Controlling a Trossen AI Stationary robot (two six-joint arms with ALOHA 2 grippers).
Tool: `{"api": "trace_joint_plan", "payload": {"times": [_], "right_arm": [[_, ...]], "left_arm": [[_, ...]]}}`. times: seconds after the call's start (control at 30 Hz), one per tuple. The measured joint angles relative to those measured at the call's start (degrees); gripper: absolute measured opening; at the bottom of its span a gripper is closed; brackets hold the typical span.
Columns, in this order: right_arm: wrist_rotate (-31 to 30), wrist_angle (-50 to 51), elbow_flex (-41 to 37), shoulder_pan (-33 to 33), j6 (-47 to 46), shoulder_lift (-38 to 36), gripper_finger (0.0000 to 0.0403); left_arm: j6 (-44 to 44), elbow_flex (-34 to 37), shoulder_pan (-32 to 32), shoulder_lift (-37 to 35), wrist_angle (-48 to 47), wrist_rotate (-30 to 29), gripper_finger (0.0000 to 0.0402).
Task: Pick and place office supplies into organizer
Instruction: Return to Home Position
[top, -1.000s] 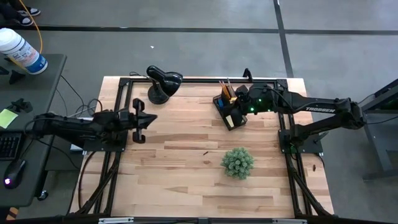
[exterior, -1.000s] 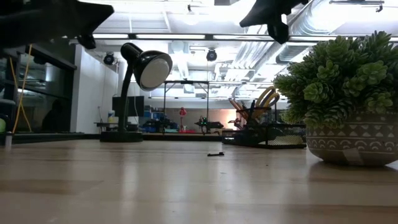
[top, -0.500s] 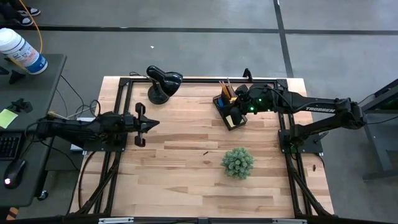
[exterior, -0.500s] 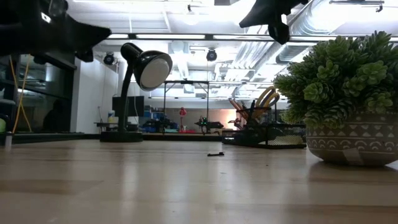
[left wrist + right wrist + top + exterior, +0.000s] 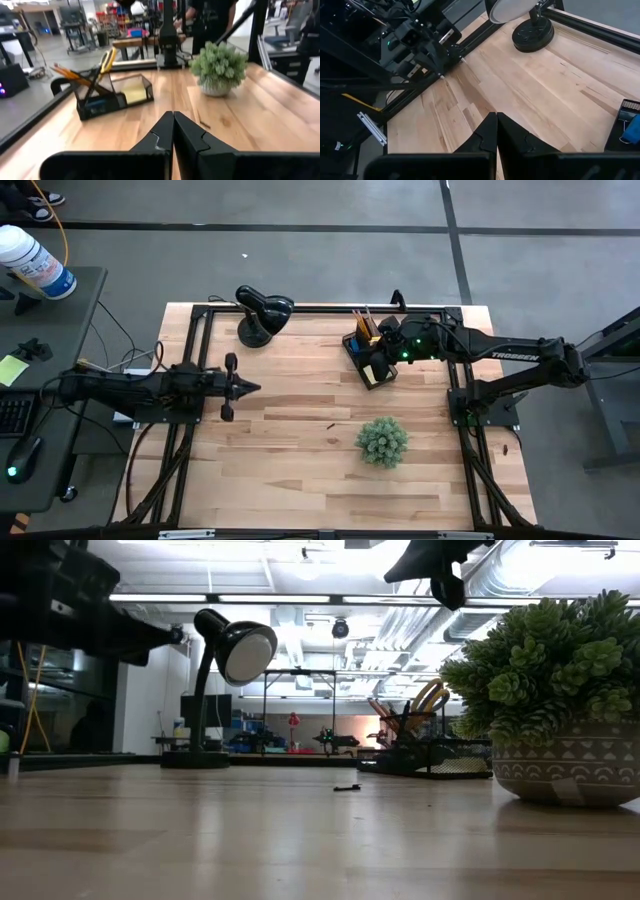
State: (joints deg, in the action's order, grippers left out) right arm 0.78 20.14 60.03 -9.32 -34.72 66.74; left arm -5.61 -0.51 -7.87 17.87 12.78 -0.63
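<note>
The black organizer (image 5: pixel 370 358) stands on the table at the far right. In the left wrist view its tall part (image 5: pixel 92 92) holds orange pencils (image 5: pixel 72 76) and yellow-handled scissors (image 5: pixel 106 60), and its tray holds a yellow sticky-note pad (image 5: pixel 133 92). A blue item (image 5: pixel 632 127) lies in it too. A small black piece (image 5: pixel 329 424) lies loose on the wood mid-table. My left gripper (image 5: pixel 250 388) is shut and level near the table's left edge, pointing right. My right gripper (image 5: pixel 384 338) hangs shut above the organizer.
A black desk lamp (image 5: pixel 262 313) stands at the far left of the table, and a potted green plant (image 5: pixel 382 441) at the right, nearer than the organizer. Black frame rails (image 5: pixel 190 360) run along both sides. A person (image 5: pixel 210 20) stands beyond the table.
My left gripper has sunk toward the table and tipped until it points level toward the right edge, staying shut. The right arm and the things on the table have kept still.
</note>
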Motion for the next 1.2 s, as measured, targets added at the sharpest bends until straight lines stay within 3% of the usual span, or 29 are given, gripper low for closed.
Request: {"api": "trace_joint_plan", "payload": {"times": [0.37,0.7,0.97,1.2], "right_arm": [[1.45,1.99,0.00,0.00,-1.30,-0.98,0.0001],[-3.50,13.67,0.02,0.00,-0.56,-13.16,0.0001],[-6.38,23.29,0.02,-2.07,7.66,-19.99,0.0001],[-0.92,23.24,-1.47,-6.61,12.95,-27.84,0.0000]], "left_arm": [[-0.20,-0.05,0.00,-6.78,-12.23,1.73,0.0000],[-0.13,-0.07,0.02,-7.85,-12.18,1.67,0.0001],[-0.59,-0.07,0.01,-7.87,-12.16,1.45,0.0001],[-0.57,-0.07,0.02,-7.87,-12.16,1.45,0.0001]]}}
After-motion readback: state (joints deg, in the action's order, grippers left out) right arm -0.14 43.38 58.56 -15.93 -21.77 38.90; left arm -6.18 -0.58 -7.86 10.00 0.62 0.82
